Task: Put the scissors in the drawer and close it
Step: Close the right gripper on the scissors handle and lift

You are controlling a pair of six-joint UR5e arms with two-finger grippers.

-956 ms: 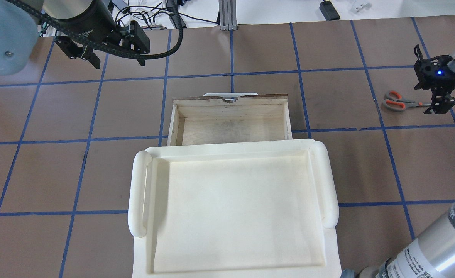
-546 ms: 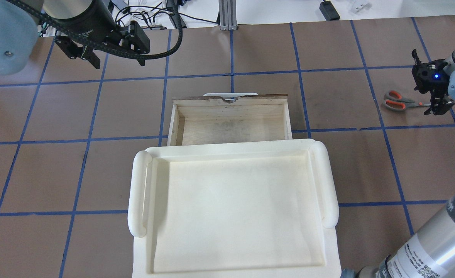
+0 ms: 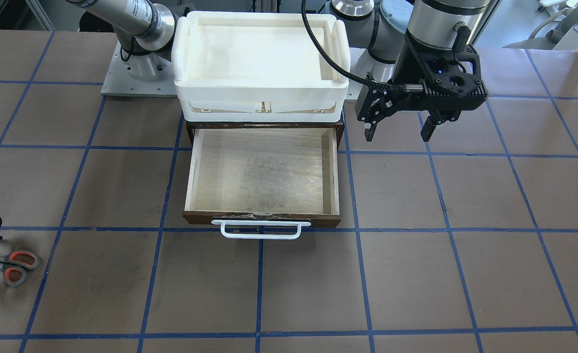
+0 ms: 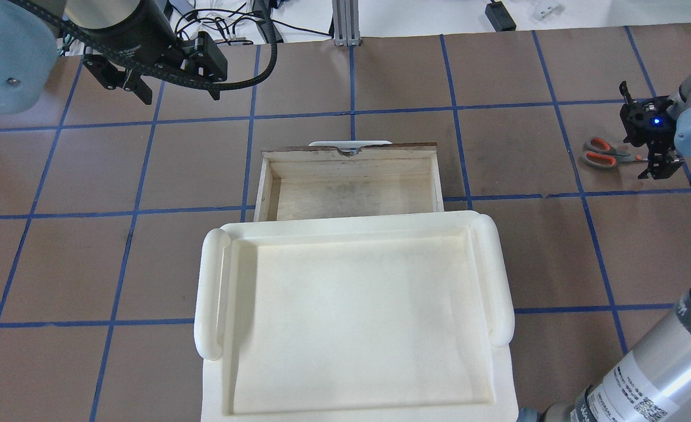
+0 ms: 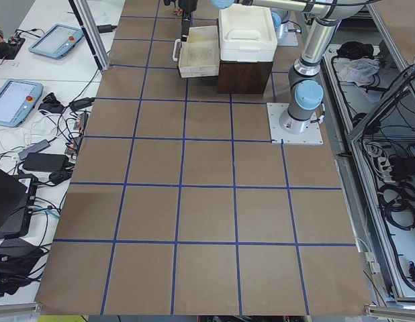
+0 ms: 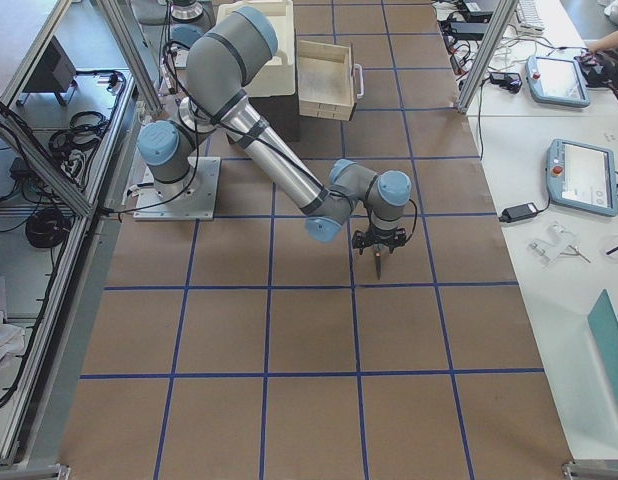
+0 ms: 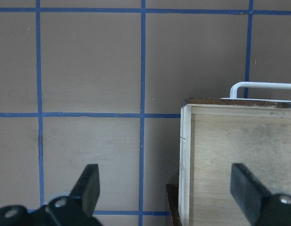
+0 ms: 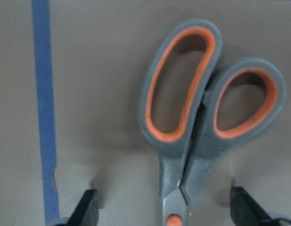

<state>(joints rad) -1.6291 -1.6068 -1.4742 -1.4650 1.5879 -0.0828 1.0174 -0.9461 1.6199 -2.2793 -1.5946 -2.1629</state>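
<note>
Grey-handled scissors (image 8: 197,136) lay flat on the brown worktop (image 4: 116,264), out at my right side and well apart from the drawer (image 3: 264,171). Their long axis ran across the table: the orange-lined loops pointed toward the drawer and the blades pointed away from it, passing beneath my right wrist. My right gripper (image 8: 165,209) hung directly over the neck of the scissors, just below the loops. Its fingers were spread wide, one on each side of the handles and square across that long axis, and gripping nothing. By my judgement a straight descent and a squeeze would catch the neck.

The drawer stood pulled out, its pale plywood floor bare and its white bar handle (image 3: 261,229) facing away from me. A white tray (image 4: 207,293) sat on top of the cabinet behind it.

My left gripper (image 7: 166,188) hovered with fingers wide apart and empty beside the drawer's left wall, far from the scissors, so the right arm was plainly the nearer.

I counted one pair of scissors, one drawer, one tray and two grippers.
</note>
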